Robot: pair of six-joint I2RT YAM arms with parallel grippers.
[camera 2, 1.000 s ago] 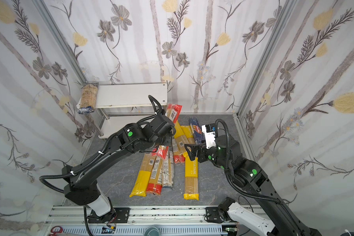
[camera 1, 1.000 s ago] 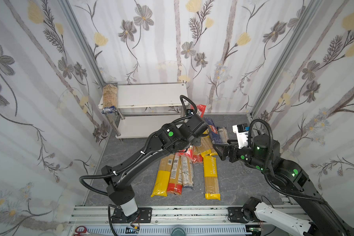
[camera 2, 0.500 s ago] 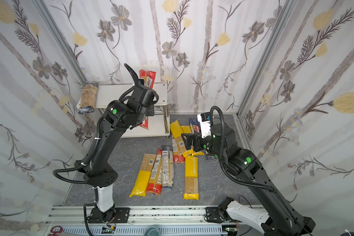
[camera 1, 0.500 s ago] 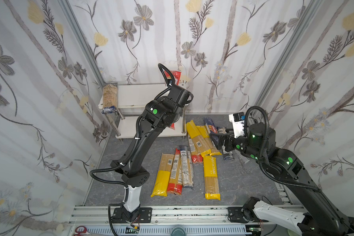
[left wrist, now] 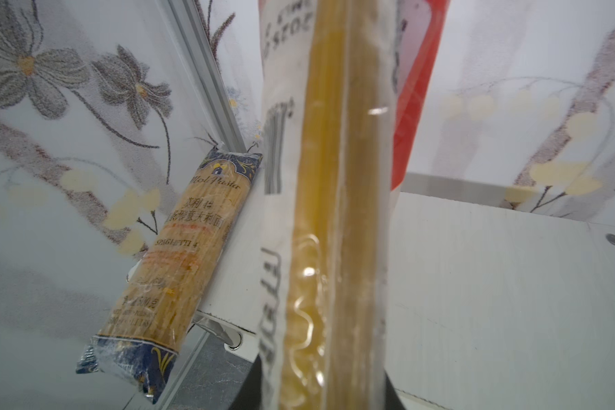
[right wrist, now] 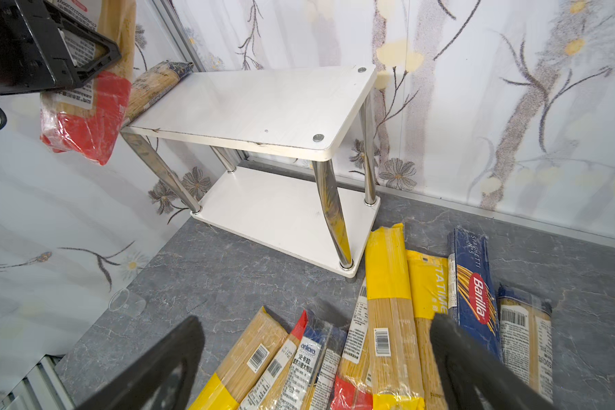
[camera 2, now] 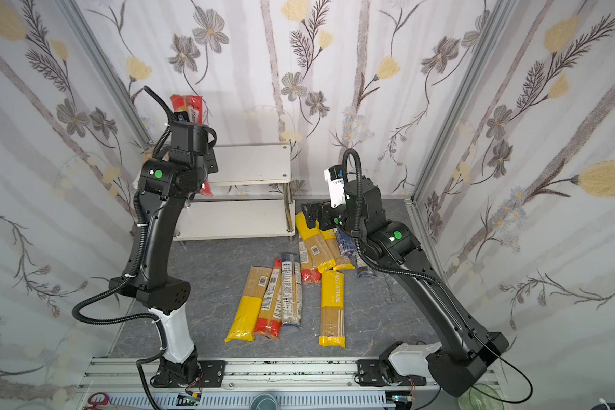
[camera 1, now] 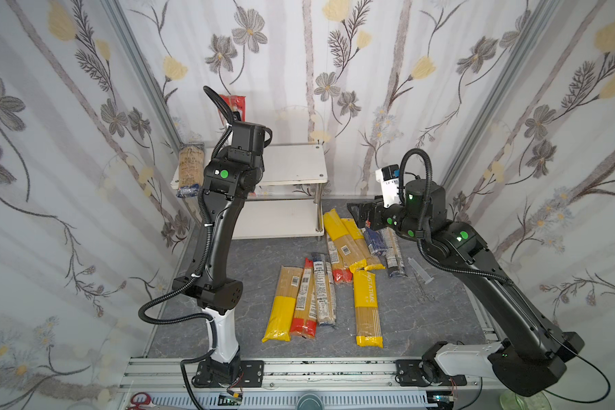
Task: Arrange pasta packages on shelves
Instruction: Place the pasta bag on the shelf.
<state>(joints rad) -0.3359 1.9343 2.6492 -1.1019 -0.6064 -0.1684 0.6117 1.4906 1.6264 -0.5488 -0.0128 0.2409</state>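
Note:
The shelves (camera 1: 292,167) (camera 2: 256,163) (right wrist: 256,103) stand at the back left, a white two-tier rack on metal posts. A blue-ended pasta packet (camera 1: 190,167) (left wrist: 178,255) lies along the left end of the top board. My left gripper (left wrist: 322,397) (right wrist: 86,53) is shut on a red-ended pasta packet (camera 1: 232,103) (camera 2: 189,104) (right wrist: 86,120), held nearly upright over the top board's left part. Several pasta packages (camera 1: 320,284) (right wrist: 387,319) lie on the grey floor. Just above their far ends, my right gripper (camera 1: 357,213) (right wrist: 316,355) hangs open and holds nothing.
A syringe (camera 1: 419,269) and small forceps (camera 1: 423,293) lie on the floor right of the packets. A clear plastic cup (right wrist: 126,301) lies left of them. Flowered walls close in on three sides. The lower shelf board (right wrist: 281,209) is bare.
My left arm has lifted the red-ended packet from the floor pile up over the top shelf. The right gripper has shifted a little toward the shelves and stayed open.

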